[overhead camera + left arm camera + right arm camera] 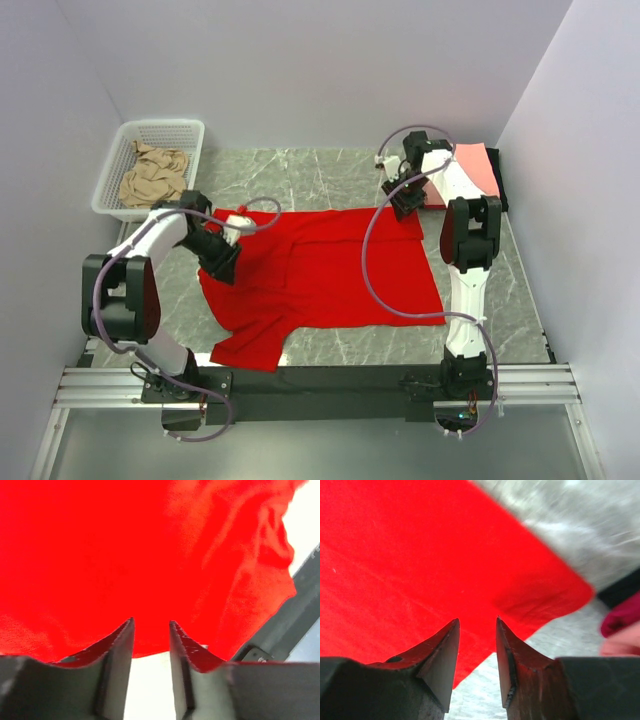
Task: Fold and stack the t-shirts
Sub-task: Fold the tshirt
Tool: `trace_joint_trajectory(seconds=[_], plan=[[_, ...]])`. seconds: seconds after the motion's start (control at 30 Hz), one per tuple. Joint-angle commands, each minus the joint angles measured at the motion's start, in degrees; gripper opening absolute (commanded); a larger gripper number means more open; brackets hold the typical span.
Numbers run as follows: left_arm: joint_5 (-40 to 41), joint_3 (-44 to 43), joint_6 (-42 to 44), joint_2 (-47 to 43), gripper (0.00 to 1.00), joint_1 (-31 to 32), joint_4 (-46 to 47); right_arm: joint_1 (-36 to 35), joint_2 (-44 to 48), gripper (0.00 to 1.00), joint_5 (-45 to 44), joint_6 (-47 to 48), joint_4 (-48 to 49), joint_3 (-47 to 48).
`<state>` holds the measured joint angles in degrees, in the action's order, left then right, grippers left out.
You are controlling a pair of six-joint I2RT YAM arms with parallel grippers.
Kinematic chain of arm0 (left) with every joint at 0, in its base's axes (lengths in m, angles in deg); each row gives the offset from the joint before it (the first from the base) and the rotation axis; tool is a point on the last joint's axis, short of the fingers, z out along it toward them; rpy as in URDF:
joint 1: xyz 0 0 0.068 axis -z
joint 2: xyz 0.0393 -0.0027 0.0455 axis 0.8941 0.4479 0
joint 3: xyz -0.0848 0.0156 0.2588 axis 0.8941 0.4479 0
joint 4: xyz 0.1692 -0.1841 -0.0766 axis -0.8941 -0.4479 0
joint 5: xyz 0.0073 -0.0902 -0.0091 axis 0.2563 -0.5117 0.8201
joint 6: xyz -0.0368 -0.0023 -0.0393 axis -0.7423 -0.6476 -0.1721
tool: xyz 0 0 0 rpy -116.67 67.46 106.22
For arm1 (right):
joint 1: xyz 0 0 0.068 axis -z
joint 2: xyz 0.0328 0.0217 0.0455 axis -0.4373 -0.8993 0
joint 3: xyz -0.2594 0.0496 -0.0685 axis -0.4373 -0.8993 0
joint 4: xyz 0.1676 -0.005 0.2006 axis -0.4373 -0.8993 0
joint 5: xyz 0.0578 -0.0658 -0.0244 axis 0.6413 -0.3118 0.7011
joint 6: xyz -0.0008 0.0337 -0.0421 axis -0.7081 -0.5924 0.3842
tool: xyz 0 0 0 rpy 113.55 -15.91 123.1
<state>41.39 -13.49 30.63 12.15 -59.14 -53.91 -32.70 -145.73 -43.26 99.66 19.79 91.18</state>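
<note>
Red shirt [330, 270]: lies partly folded on the grey worktop [320, 170], between the two arms.
Which way: its long side runs left to right. One sleeve [250, 345] shows at the near left.
Left claw [151, 622]: jaws apart at the shirt's left edge, holding nothing.
Right claw [477, 620]: jaws apart over the far right corner, holding nothing.
Done: a small pile of shirts [478, 170] sits far right.
Left to do: the red one looks only partly folded, and a tan shirt [152, 175] lies in the white basket [165, 123].
</note>
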Motion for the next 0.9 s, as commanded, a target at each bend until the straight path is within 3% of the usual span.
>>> trace_joint_trajectory(seconds=[0.0, 0.2, 0.4, 0.6, 0.7, 0.87], plan=[[-3.4, -7.1, -2.4, 0.5, 0.43, -2.8, 1.8, 0.0, 0.3, 0.4, -0.7, -2.3, 3.0, 4.2], [2.5, -12.1, -19.6, 3.8, 0.45, -3.0, 18.7, -0.9, -4.1, 0.35, -3.7, -6.0, 3.8, 8.9], [9.6, -16.4, -31.9, 13.2, 0.42, -2.4, 26.0, -2.6, -6.1, 0.28, -7.0, -7.2, 4.3, 7.7], [15.8, -19.6, -37.1, 20.7, 0.36, -1.7, 28.2, -3.1, -8.8, 0.21, -12.7, -9.1, 2.8, 8.1], [21.5, -21.0, -37.1, 24.0, 0.33, -1.9, 27.9, -3.0, -9.5, 0.2, -14.0, -9.6, 1.0, 8.2], [24.4, -28.1, -35.7, 30.0, 0.32, -2.3, 27.2, -3.0, -12.5, 0.19, -14.0, -11.9, 1.1, 12.4]])
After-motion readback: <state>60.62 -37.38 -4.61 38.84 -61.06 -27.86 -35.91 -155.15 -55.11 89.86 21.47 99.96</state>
